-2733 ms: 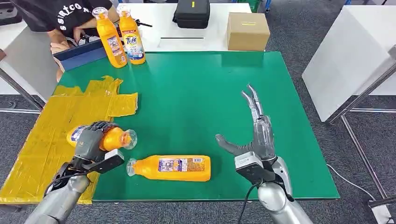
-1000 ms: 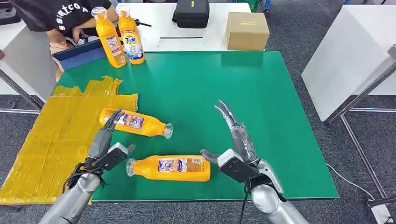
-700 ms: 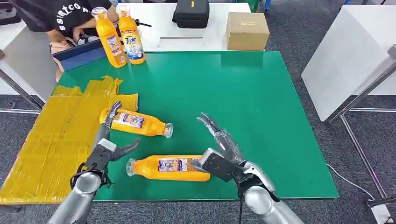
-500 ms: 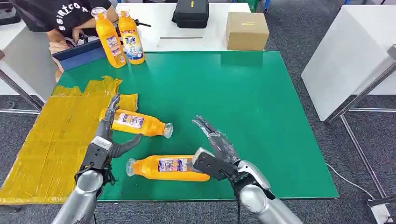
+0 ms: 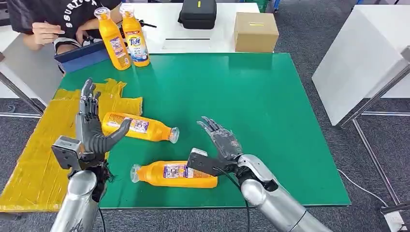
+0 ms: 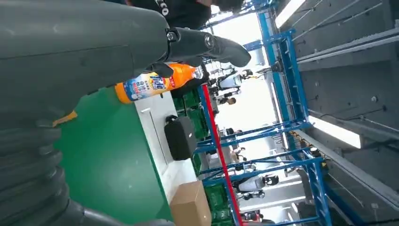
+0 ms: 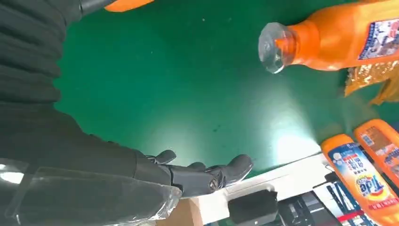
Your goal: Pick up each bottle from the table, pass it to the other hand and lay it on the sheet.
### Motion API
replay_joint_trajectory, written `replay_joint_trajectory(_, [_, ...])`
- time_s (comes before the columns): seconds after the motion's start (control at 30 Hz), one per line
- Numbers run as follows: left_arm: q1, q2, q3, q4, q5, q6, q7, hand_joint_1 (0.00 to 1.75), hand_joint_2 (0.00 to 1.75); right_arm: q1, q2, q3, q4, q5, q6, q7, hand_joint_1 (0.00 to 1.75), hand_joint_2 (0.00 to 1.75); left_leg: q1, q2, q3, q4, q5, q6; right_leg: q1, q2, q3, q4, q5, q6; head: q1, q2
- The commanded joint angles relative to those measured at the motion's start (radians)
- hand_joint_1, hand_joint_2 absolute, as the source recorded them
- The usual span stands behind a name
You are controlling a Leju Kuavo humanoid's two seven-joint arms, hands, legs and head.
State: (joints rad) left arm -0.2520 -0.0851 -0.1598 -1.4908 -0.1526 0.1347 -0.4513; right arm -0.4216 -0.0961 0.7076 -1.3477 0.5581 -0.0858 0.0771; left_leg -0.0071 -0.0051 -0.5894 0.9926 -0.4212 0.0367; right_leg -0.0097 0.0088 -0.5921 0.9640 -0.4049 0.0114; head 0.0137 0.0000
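The right hand (image 5: 220,140) has its fingers (image 5: 209,124) spread and holds nothing, poised over the green bench (image 5: 232,92) just beyond the near bottle (image 5: 175,174), which lies on its side under that wrist. To take it well, I'd say the hand should come down across the fat labelled middle, not the slick neck, so the bottle doesn't roll off. The left hand (image 5: 89,126) is raised with its fingers stretched up and apart, empty, close beside the second lying bottle (image 5: 140,126), whose base rests on the edge of the crinkled yellow sheet (image 5: 43,145). Far beyond the fingers two bottles (image 5: 123,36) stand upright. On the white table behind them are a cardboard box (image 5: 256,31) and a black case (image 5: 199,13), with a person (image 5: 53,19) seated at the corner.
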Motion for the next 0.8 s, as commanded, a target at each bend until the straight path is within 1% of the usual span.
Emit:
replay_joint_trajectory(0.03, [-0.008,-0.007,0.029,0.008,0.004,-0.003,0.007,0.0,1.75,-0.055,-0.001,0.054,0.089,0.001,0.006,0.003,0.0,1.75,0.0,0.001,0.005,0.0,-0.002,-0.003,0.0,0.0,0.005,0.0,-0.002,-0.001,0.0,0.0])
replay_joint_trajectory(0.1, [-0.008,-0.007,0.029,0.008,0.004,-0.003,0.007,0.0,1.75,-0.055,-0.001,0.054,0.089,0.001,0.006,0.003,0.0,1.75,0.0,0.001,0.002,0.0,-0.001,-0.002,0.0,0.0,0.002,-0.001,0.0,0.0,0.0,0.0])
replay_joint_trajectory(0.17, [-0.016,-0.009,0.027,0.022,-0.001,-0.003,0.006,0.0,1.75,-0.058,-0.009,0.081,0.084,0.022,0.021,0.012,0.0,1.75,0.0,0.001,0.002,0.0,-0.001,-0.002,0.0,0.0,0.002,-0.001,0.0,0.0,0.0,0.0])
replay_joint_trajectory(0.2, [-0.021,-0.012,0.024,0.031,-0.011,0.003,0.009,0.0,1.75,-0.062,-0.008,0.098,0.09,0.031,0.032,0.017,0.0,1.75,0.0,0.002,0.004,0.0,-0.002,-0.003,0.0,0.0,0.004,0.0,-0.001,-0.001,0.0,0.0])
replay_joint_trajectory(0.23, [-0.022,-0.014,0.024,0.035,-0.012,0.004,0.009,0.0,1.75,-0.064,-0.006,0.105,0.093,0.035,0.035,0.019,0.0,1.75,0.0,0.001,0.002,0.0,-0.001,-0.002,0.0,0.0,0.003,0.0,-0.001,-0.001,0.0,0.0])
replay_joint_trajectory(0.27, [-0.026,-0.019,0.023,0.045,-0.014,0.007,0.01,0.0,1.75,-0.065,0.001,0.121,0.091,0.041,0.042,0.02,0.0,1.75,0.0,0.001,0.004,0.0,-0.002,-0.003,0.0,0.0,0.004,-0.001,-0.001,-0.001,0.0,0.0])
replay_joint_trajectory(0.3, [-0.028,-0.022,0.023,0.051,-0.018,0.012,0.012,0.0,1.75,-0.061,0.003,0.129,0.081,0.046,0.043,0.021,0.0,1.75,0.0,0.001,0.002,0.0,-0.001,-0.002,0.0,0.0,0.002,-0.001,0.0,-0.001,0.0,0.0])
replay_joint_trajectory(0.43, [-0.032,-0.03,0.032,0.077,-0.023,0.019,0.011,0.0,1.75,-0.038,-0.005,0.159,0.036,0.078,0.045,0.001,0.0,1.75,0.0,0.0,0.003,-0.001,-0.001,-0.002,0.0,-0.001,0.003,-0.001,-0.001,-0.001,0.0,0.0])
replay_joint_trajectory(0.5, [-0.029,-0.03,0.046,0.076,-0.027,0.027,0.004,0.0,1.75,-0.032,-0.009,0.184,0.018,0.118,0.028,-0.028,0.0,1.75,0.0,0.0,0.006,-0.001,-0.002,-0.004,0.0,-0.001,0.005,-0.001,-0.002,-0.001,0.0,0.0])
replay_joint_trajectory(0.53, [-0.025,-0.032,0.053,0.071,-0.032,0.032,0.001,0.0,1.75,-0.028,-0.009,0.19,0.008,0.149,0.005,-0.032,0.0,1.75,0.0,0.0,0.003,-0.001,-0.001,-0.002,0.0,-0.001,0.003,-0.001,-0.001,-0.001,0.0,0.0])
replay_joint_trajectory(0.63, [-0.021,-0.034,0.075,0.066,-0.038,0.038,0.001,0.0,1.75,0.001,-0.021,0.205,-0.047,0.238,-0.033,-0.029,0.0,1.75,0.0,0.001,0.006,-0.001,-0.002,-0.004,0.0,0.0,0.005,-0.001,-0.002,-0.001,0.0,0.0])
replay_joint_trajectory(0.67, [-0.022,-0.036,0.081,0.069,-0.039,0.039,0.001,0.0,1.75,0.017,-0.024,0.203,-0.069,0.255,-0.038,-0.028,0.0,1.75,0.0,0.0,0.003,-0.001,-0.001,-0.002,0.0,-0.001,0.003,-0.001,-0.001,-0.001,0.0,0.0])
replay_joint_trajectory(0.77, [-0.028,-0.042,0.099,0.087,-0.043,0.042,0.002,0.0,1.75,0.057,-0.039,0.194,-0.11,0.32,-0.075,-0.011,0.0,1.75,0.001,-0.002,0.006,-0.001,-0.002,-0.004,0.0,-0.003,0.006,-0.001,-0.003,-0.001,0.0,0.0])
replay_joint_trajectory(0.8, [-0.031,-0.045,0.104,0.096,-0.045,0.039,0.003,0.0,1.75,0.07,-0.041,0.182,-0.117,0.328,-0.081,-0.01,0.0,1.75,0.0,-0.001,0.003,-0.001,-0.001,-0.002,0.0,-0.002,0.003,-0.001,-0.001,-0.001,0.0,0.0])
